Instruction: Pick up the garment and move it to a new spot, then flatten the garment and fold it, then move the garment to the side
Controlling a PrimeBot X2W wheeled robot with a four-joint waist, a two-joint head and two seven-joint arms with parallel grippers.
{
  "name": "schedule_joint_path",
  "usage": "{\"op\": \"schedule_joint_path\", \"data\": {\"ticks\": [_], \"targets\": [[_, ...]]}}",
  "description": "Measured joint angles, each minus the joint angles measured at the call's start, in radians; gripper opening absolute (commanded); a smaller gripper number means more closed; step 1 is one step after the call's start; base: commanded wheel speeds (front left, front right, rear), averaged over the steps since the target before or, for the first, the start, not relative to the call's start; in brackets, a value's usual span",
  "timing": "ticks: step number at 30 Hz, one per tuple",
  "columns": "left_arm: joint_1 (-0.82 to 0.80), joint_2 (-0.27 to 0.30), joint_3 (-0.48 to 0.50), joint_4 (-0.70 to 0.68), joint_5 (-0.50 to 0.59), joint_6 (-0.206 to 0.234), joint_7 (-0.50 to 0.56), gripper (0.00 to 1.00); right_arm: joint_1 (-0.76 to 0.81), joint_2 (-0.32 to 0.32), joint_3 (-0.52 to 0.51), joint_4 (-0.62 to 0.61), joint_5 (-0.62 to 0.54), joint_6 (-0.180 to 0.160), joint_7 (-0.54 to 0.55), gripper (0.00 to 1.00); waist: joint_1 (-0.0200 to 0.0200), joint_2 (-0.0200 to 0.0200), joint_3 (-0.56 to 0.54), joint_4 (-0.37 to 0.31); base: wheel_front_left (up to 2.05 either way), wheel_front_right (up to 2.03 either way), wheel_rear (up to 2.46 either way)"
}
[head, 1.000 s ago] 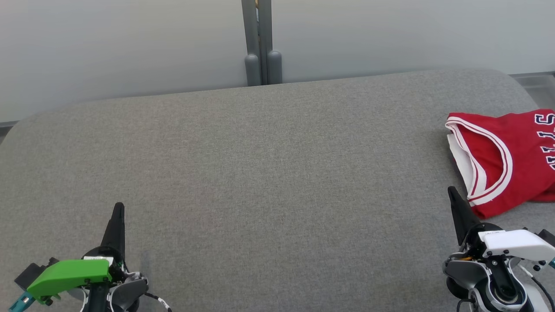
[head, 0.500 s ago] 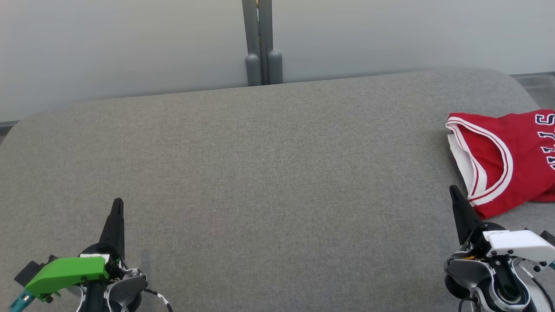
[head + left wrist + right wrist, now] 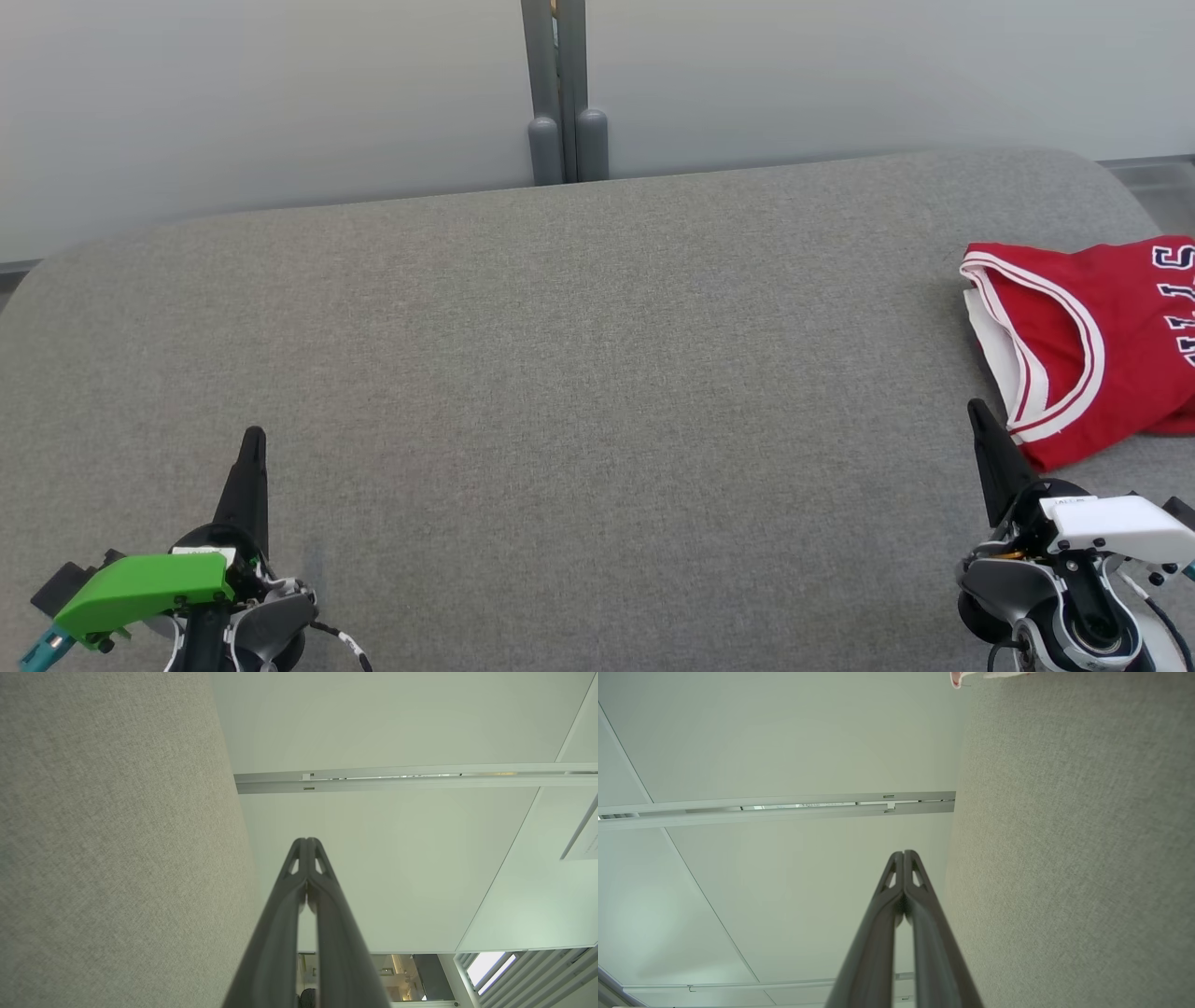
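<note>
Garment point(image 3: 1092, 345): lying at the right end of the table point(image 3: 579, 373), doubled over, running off the picture's edge and so hiding its long axis; going left to right: left gripper point(image 3: 253, 441) resting at lower left, clenched on nothing, well apart from it; grey padding stretching across the middle; right gripper point(image 3: 977, 411) pointing up, likewise clenched and empty, tip just beside the red cloth's near corner, lying up and right of that tip, so being much the nearer arm; fitting both a piece awaiting pickup and a fold set aside; pale wall point(image 3: 280, 93) and grey post point(image 3: 560, 103) standing behind.
</note>
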State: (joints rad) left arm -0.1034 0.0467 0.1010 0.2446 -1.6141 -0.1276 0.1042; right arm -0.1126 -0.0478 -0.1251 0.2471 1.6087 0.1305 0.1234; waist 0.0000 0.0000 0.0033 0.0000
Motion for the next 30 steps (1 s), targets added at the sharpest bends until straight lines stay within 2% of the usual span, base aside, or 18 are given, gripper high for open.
{"op": "schedule_joint_path", "data": {"ticks": [30], "targets": [[0.000, 0.000, 0.000, 0.000, 0.000, 0.000, 0.000, 0.00, 0.000, 0.000, 0.000, 0.000, 0.000, 0.000, 0.000, 0.00, 0.0000, 0.0000, 0.000, 0.000, 0.00, 0.00, 0.00]]}}
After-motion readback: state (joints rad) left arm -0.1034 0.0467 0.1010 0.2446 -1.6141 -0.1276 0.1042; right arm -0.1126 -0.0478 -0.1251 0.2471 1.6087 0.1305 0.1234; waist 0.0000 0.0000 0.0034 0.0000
